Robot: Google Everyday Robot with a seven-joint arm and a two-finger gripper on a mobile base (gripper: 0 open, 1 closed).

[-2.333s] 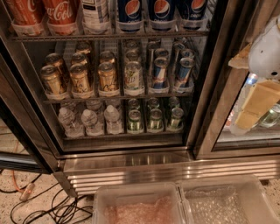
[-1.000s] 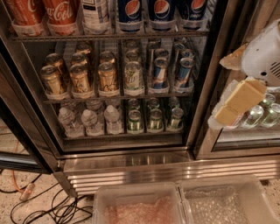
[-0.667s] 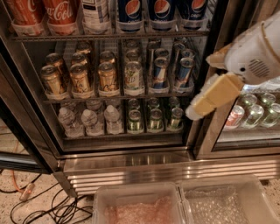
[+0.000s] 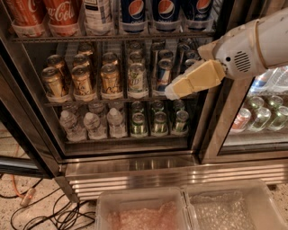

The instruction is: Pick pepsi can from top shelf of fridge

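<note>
Three dark blue pepsi cans (image 4: 133,11) stand side by side on the top shelf (image 4: 112,38) of the fridge (image 4: 135,173), at the upper middle of the camera view, their tops cut off by the frame edge. Red Coca-Cola cans (image 4: 63,15) stand to their left. My gripper (image 4: 180,89), tan on a white arm (image 4: 252,45) coming from the right, hangs in front of the right end of the middle shelf. It is below and to the right of the pepsi cans and holds nothing that I can see.
Gold cans (image 4: 83,81) and slim blue-and-silver cans (image 4: 163,74) fill the middle shelf. Water bottles (image 4: 92,123) and green cans (image 4: 138,121) fill the lower one. A second compartment with cans (image 4: 261,117) is at right. Two clear bins (image 4: 144,211) stand below. Cables (image 4: 49,211) lie on the floor.
My arm has swung in from the right edge, moving left and slightly up. The gripper now sits in front of the middle shelf's right end. The cans have not moved.
</note>
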